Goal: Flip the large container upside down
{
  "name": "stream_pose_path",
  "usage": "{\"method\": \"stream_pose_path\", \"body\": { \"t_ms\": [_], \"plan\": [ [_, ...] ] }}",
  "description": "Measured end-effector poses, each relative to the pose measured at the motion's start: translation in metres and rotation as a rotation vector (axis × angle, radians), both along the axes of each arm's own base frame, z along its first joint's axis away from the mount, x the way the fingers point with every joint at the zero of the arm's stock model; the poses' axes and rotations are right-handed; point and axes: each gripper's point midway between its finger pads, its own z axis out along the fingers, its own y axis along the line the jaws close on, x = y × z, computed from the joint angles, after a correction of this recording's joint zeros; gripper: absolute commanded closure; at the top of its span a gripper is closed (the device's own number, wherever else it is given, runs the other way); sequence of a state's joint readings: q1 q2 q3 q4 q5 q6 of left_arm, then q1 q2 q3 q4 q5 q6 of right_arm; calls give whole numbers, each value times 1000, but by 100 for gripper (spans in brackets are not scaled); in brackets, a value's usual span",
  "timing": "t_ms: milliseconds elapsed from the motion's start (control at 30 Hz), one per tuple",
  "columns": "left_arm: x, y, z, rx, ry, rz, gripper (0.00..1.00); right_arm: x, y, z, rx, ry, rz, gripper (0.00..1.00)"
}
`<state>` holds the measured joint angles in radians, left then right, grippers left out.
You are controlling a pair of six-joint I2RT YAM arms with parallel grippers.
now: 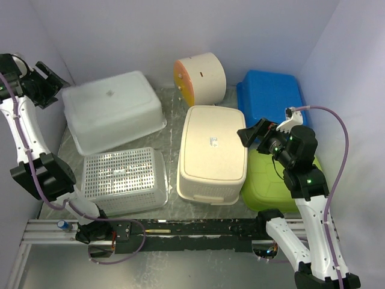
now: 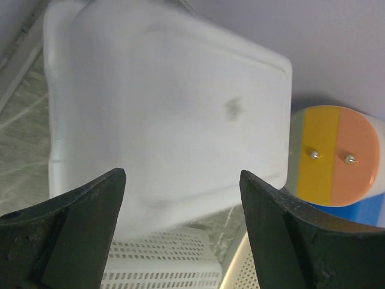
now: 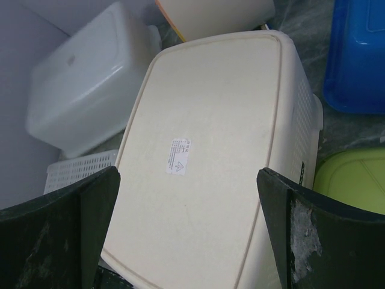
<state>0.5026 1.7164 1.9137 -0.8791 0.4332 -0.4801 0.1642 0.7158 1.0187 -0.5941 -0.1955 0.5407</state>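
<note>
The large white translucent tub (image 1: 111,111) lies bottom up at the back left; it also shows in the left wrist view (image 2: 162,102) and the right wrist view (image 3: 84,84). My left gripper (image 1: 47,84) is open and empty, raised beside the tub's left end; in its own view (image 2: 181,180) the tub's base fills the space beyond the jaws. My right gripper (image 1: 252,133) is open and empty, just right of a cream bin (image 1: 213,153) that also lies bottom up, and hovers over that bin (image 3: 210,162) in its own view (image 3: 187,180).
A white perforated basket (image 1: 123,177) lies bottom up at the front left. An orange-faced cream drum (image 1: 201,75) lies on its side at the back. A blue bin (image 1: 271,96) and a green bin (image 1: 274,186) lie at the right. Walls close in both sides.
</note>
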Motion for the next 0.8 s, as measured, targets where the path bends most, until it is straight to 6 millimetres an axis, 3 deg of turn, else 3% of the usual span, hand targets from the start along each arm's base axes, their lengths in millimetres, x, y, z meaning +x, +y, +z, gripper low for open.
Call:
{"method": "stream_pose_path", "body": {
  "t_ms": [167, 267, 367, 433, 533, 667, 700, 800],
  "plan": [
    [4, -19, 4, 108, 24, -33, 13, 2, 2, -1, 6, 5, 7, 0],
    [8, -42, 0, 159, 57, -70, 14, 3, 3, -2, 8, 12, 13, 0],
    [13, -71, 9, 222, 55, -114, 13, 2, 3, -2, 8, 13, 14, 0],
    [18, -97, 17, 284, 31, -157, 13, 3, 3, -3, 7, 14, 13, 0],
    [16, -155, 21, 357, 1, -260, 8, 6, 1, -6, -7, 25, 4, 0],
    [-18, -234, 0, 444, 5, -427, 5, 17, -16, -3, -67, 66, -90, 0],
    [-29, -246, -6, 462, 11, -459, 0, 22, -23, 1, -85, 77, -135, 0],
    [-73, -274, -30, 491, 4, -566, 1, 32, -53, 18, -154, 115, -302, 0]
  ]
}}
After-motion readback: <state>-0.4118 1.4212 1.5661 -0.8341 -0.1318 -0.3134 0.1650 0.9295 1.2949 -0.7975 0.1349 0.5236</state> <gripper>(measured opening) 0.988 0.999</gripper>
